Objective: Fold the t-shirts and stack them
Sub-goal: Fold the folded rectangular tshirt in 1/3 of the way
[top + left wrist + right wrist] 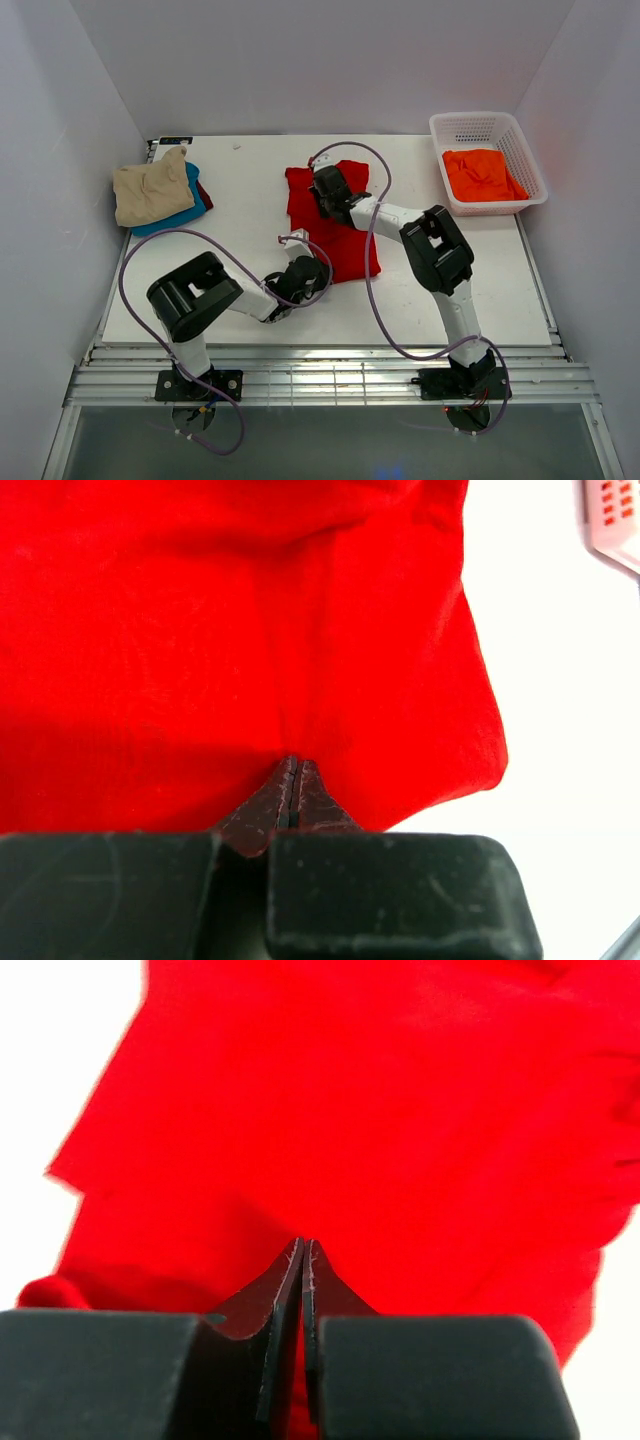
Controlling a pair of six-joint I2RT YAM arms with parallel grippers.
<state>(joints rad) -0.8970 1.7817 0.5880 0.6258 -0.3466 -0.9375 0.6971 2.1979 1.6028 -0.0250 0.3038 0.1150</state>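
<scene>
Left fingers, pressed together, pinch the bright red t-shirt at its 7 o'clock corner, while the right fingers are clamped on its cloth near the 12 o'clock edge. That shirt lies mid-way across the desk. At its 9 o'clock the tan t-shirt tops the teal blue t-shirt and the dark red t-shirt, and at 2 o'clock the orange t-shirt lies in a white basket.
</scene>
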